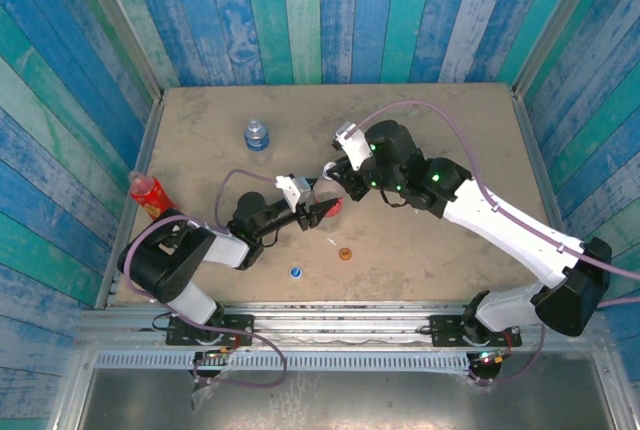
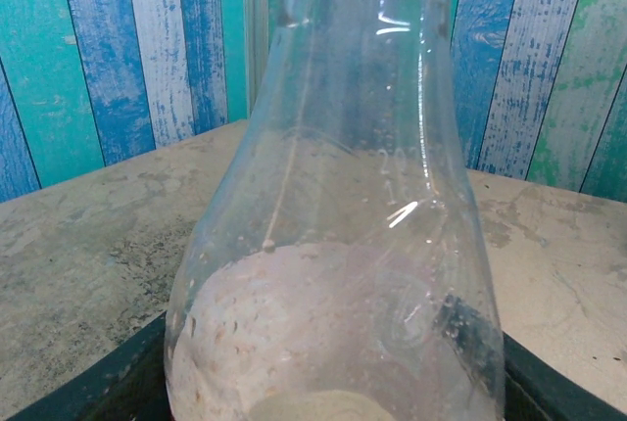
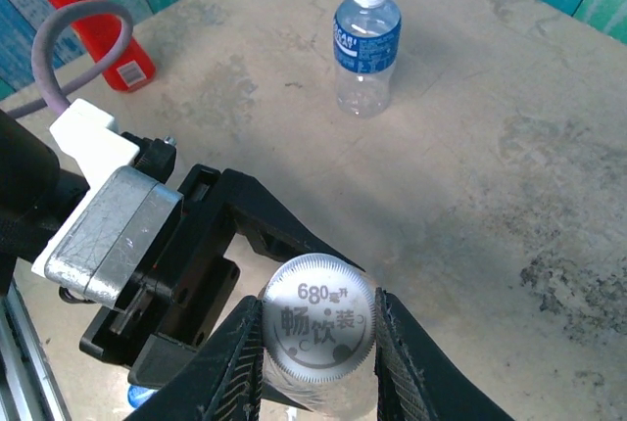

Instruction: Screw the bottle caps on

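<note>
1. Nearest the arm bases, the blue cap (image 1: 296, 271) lies loose on the surface (image 1: 450, 120). The orange cap (image 1: 345, 253) lies a little farther back to its right, with a thin white scrap (image 1: 331, 241) near it.
2. At mid-surface, the left claw (image 1: 318, 212) is clamped around the body of the clear bottle with a red label (image 2: 333, 245).
3. The right claw (image 3: 319, 304) comes from above and pinches the white cap (image 3: 318, 331) by its ribbed rim. The cap sits on that bottle's neck; how far it is threaded cannot be told.
4. The slim red bottle (image 1: 148, 193) stands at the surface's left edge.
5. Farthest back, the shorter bottle with a blue label (image 1: 257, 136) stands upright with its mouth open, well apart from both claws.
</note>
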Robot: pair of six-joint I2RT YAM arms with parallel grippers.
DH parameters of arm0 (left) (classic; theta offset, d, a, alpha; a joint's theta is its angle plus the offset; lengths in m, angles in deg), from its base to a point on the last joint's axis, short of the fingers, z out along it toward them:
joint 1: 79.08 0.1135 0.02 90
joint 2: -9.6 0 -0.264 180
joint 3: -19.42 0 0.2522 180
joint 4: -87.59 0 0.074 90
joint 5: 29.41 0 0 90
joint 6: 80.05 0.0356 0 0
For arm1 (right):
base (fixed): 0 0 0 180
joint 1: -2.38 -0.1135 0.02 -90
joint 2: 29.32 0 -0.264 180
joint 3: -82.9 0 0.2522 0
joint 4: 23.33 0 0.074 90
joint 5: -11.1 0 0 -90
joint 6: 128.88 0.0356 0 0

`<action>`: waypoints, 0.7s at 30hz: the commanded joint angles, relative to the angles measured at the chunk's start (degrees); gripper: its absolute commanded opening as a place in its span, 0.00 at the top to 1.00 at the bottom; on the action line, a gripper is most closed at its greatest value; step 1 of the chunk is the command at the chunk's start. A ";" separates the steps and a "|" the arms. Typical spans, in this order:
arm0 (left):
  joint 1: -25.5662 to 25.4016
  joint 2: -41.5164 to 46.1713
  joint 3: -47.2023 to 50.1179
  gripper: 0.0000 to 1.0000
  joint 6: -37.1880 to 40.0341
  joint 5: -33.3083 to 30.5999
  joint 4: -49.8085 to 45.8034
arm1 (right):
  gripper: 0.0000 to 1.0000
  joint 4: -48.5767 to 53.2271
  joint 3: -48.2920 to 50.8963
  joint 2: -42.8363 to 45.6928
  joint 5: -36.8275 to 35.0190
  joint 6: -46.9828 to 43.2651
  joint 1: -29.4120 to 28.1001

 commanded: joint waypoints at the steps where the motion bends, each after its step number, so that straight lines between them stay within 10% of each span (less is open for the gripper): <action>1: -0.36 -0.69 0.09 0.36 1.75 0.77 -3.96 | 0.72 9.22 -4.97 -3.85 1.20 -2.68 0.03; 12: -0.36 -0.79 0.16 0.36 1.78 0.54 -3.72 | 0.71 27.91 -17.74 -13.51 2.81 -6.90 -0.56; 21: -0.36 -1.08 0.15 0.36 0.60 0.42 -3.20 | 0.73 17.61 -9.38 -7.88 0.94 -2.98 -0.77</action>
